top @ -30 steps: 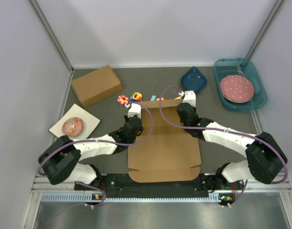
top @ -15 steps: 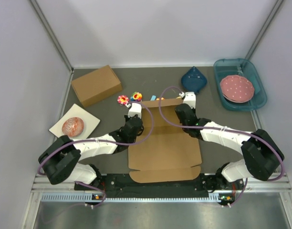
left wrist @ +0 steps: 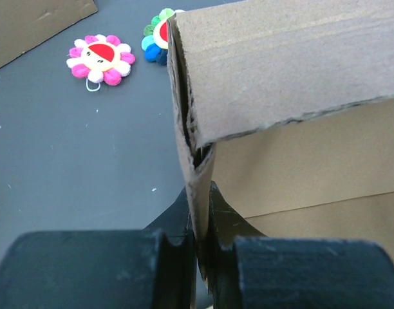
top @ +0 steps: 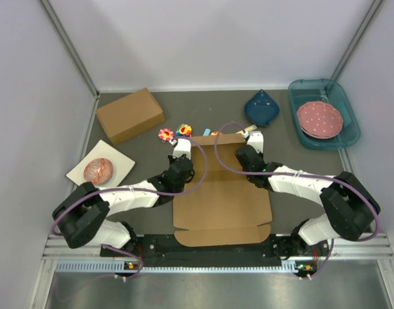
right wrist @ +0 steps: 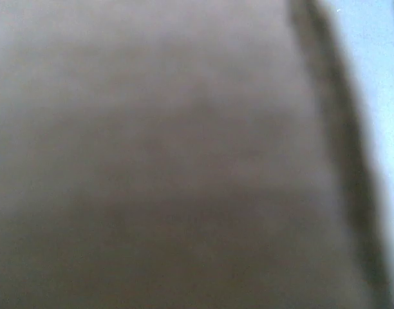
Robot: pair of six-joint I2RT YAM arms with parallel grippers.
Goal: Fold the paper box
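The paper box [top: 223,199] lies as a brown cardboard sheet between my arms, with its far end raised into low walls. My left gripper [top: 181,148] is at the far left corner. In the left wrist view it [left wrist: 198,199] is shut on the upright left wall of the paper box [left wrist: 293,71], whose edge runs down between the black fingers. My right gripper [top: 251,138] sits against the far right corner wall. Blurred brown cardboard [right wrist: 152,161] fills the right wrist view and hides those fingers, so their state does not show.
A deeper brown box [top: 130,114] stands at the back left. Flower toys [top: 166,134] [top: 184,131] lie just beyond the sheet; the pink one [left wrist: 100,56] is left of the held wall. A blue pouch [top: 262,107], a teal tray [top: 351,132] holding a pink plate [top: 319,118], and a white square with a red ball [top: 98,170] surround the work area.
My right gripper has shifted slightly left and nearer, pressing closer to the box's right wall. The left arm and its grip have not moved.
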